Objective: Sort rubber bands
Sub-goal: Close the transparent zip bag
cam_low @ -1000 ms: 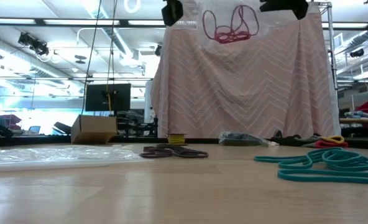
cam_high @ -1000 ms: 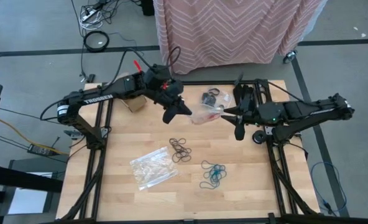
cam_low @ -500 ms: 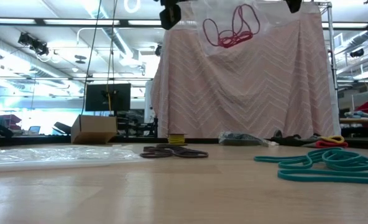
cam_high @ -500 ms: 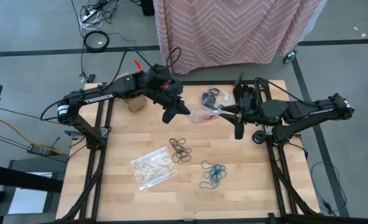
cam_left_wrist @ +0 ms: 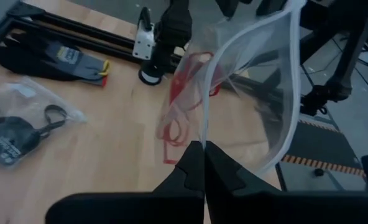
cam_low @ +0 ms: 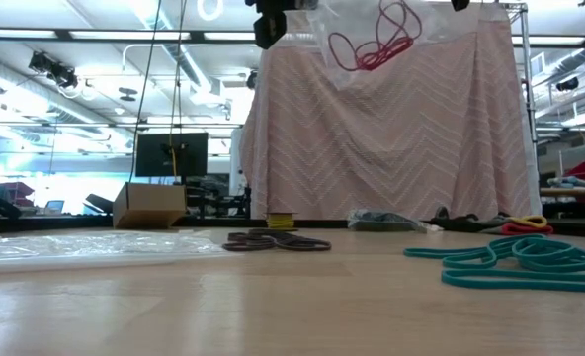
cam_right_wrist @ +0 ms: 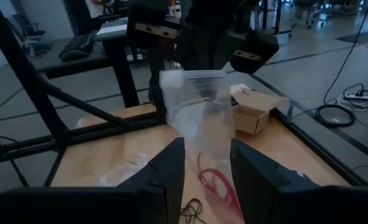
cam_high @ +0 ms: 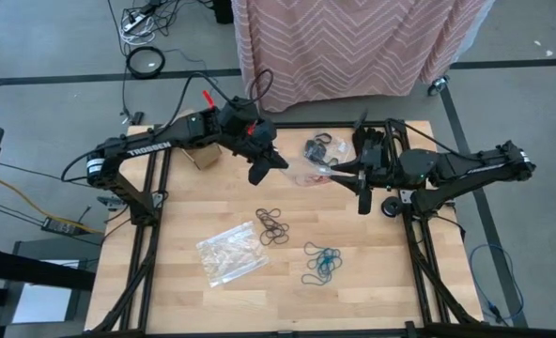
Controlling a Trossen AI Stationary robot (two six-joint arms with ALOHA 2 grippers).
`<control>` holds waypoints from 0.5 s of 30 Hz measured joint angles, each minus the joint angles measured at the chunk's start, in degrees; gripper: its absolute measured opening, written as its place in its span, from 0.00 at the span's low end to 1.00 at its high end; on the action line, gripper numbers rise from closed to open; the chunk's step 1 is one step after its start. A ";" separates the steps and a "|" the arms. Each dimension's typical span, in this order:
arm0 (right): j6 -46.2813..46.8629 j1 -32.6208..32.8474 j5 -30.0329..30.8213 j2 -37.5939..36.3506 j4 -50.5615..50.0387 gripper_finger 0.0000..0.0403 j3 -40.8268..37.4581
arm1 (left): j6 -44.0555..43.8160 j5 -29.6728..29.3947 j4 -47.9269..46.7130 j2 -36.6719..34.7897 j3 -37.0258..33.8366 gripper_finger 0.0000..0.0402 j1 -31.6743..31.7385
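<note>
Left hand point(cam_high: 264, 167): hanging above the desk point(cam_high: 184, 300) in the upper middle of the high view, fingers pinched tight on one edge of a clear plastic bag point(cam_high: 308, 171).
Right hand point(cam_high: 358, 176): facing it from the right of the frame, fingers standing partly apart at the bag's other side; whether they are gripping the film I cannot tell.
Red rubber bands point(cam_low: 376, 44): sitting inside the raised bag, showing at the top of the low view as a loose tangle, well above the wood.
Brown rubber bands point(cam_high: 272, 227): lying in a small heap at the centre of the high view.
Teal rubber bands point(cam_high: 322, 263): lying lower right of centre, apart from the brown heap.
Black strapped item point(cam_high: 318, 146): bagged near the top edge, between the two arms.
Empty bag point(cam_high: 230, 252): lying flat, lower left of centre.
Handling: the bands are looking light, floppy and prone to tangling, so one loop would likely drag its neighbours along.
Where to hold: probably pinching a single strand at a heap's edge; the bag film is thin and slippery, best held at its stiffer mouth strip.
</note>
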 joint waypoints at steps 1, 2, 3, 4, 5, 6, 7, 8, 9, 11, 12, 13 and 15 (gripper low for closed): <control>0.00 0.00 0.02 0.00 0.13 0.29 0.00 | 0.00 -0.04 0.12 0.00 0.00 0.00 0.04; 0.00 -0.02 0.02 0.00 0.16 0.29 0.00 | 0.00 -0.08 0.09 0.00 0.00 0.00 0.06; 0.00 -0.02 0.00 0.00 0.20 0.29 0.00 | 0.00 -0.21 0.08 0.00 0.00 0.00 0.06; 0.00 -0.02 -0.19 0.00 0.35 0.29 0.00 | -0.01 -0.54 0.08 0.00 0.00 0.00 0.06; 0.00 -0.02 -0.87 0.00 0.40 0.29 0.00 | -0.01 -1.05 0.08 0.00 0.00 0.00 0.06; 0.00 0.00 -1.28 0.00 0.39 0.29 0.00 | 0.00 -1.59 0.08 0.00 0.00 0.00 0.06; 0.11 0.09 -1.39 0.00 0.38 0.29 0.00 | 0.00 -1.60 0.11 0.00 0.00 0.00 0.06; 0.12 0.30 -1.47 0.00 0.38 0.29 0.00 | -0.02 -1.61 0.18 0.00 0.00 0.00 0.06; 0.06 0.46 -1.46 0.00 0.38 0.29 0.00 | -0.02 -1.59 0.28 0.00 0.00 0.00 0.06; -0.48 0.50 -1.09 0.00 0.39 0.29 0.00 | -0.23 -1.59 0.28 0.00 0.00 0.00 0.06; -0.88 0.48 -0.99 0.02 0.38 0.29 0.00 | -0.27 -1.59 0.29 0.00 0.00 0.00 0.08; -1.20 0.30 -0.97 0.04 0.40 0.29 0.00 | -0.28 -1.59 0.28 0.00 0.00 0.00 0.06; -1.43 -0.16 -0.86 0.04 0.69 0.29 0.00 | -0.33 -1.59 0.28 0.00 0.00 0.00 0.06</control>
